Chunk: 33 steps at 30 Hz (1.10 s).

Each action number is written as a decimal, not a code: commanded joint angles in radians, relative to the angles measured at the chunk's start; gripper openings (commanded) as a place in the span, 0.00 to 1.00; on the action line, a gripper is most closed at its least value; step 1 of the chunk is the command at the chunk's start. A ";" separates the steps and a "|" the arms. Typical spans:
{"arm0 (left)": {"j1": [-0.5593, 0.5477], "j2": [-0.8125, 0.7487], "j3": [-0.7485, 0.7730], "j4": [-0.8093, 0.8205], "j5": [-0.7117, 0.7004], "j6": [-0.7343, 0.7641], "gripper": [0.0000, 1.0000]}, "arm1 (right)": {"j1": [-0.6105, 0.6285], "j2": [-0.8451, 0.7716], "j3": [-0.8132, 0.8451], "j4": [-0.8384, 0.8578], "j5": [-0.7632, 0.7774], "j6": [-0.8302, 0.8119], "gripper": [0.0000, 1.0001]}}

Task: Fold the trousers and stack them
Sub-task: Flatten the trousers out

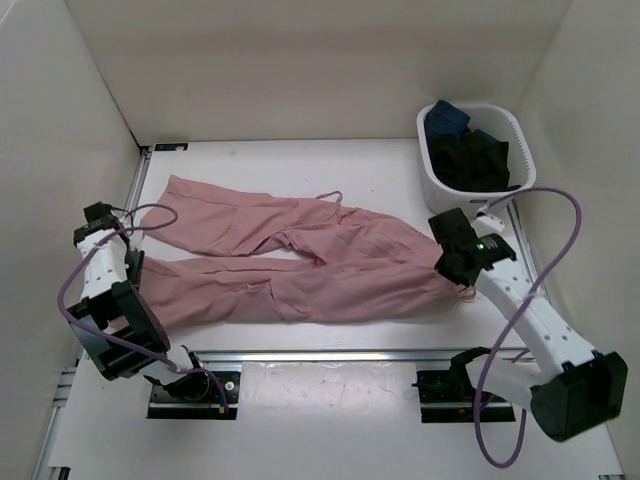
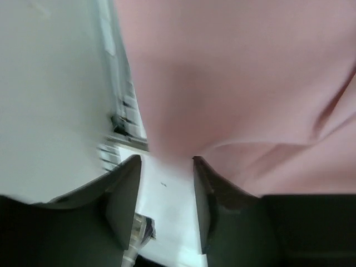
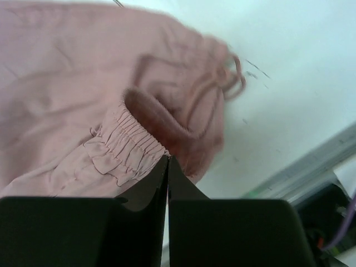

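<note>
Near the left edge of the white bench point(image 1: 262, 163), the left gripper point(image 2: 167, 162) is released, its fingers apart over bare surface just short of pink fabric. The dusty-pink, thin-fabric trousers point(image 1: 330, 275) lie flat across the bench's middle, reaching from the left edge towards the right. There the right gripper point(image 3: 168, 160) is clenched on their gathered elastic waistband point(image 3: 130, 146). A white plastic basket point(image 1: 521, 137) of dark garments sits in the far right corner.
</note>
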 commanded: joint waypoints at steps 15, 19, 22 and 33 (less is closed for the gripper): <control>0.124 0.016 -0.137 0.056 0.126 0.045 0.90 | -0.129 -0.252 0.017 -0.250 0.241 -0.029 0.00; 0.061 0.138 -0.064 -0.037 0.343 0.013 0.91 | -0.129 -0.221 0.008 -0.169 0.149 -0.056 0.00; 0.023 0.189 -0.063 0.012 0.303 -0.029 0.92 | -0.129 -0.209 0.008 -0.169 0.138 -0.029 0.00; -0.008 0.364 -0.002 -0.019 0.484 -0.069 0.14 | -0.129 -0.209 0.018 -0.148 0.139 -0.029 0.00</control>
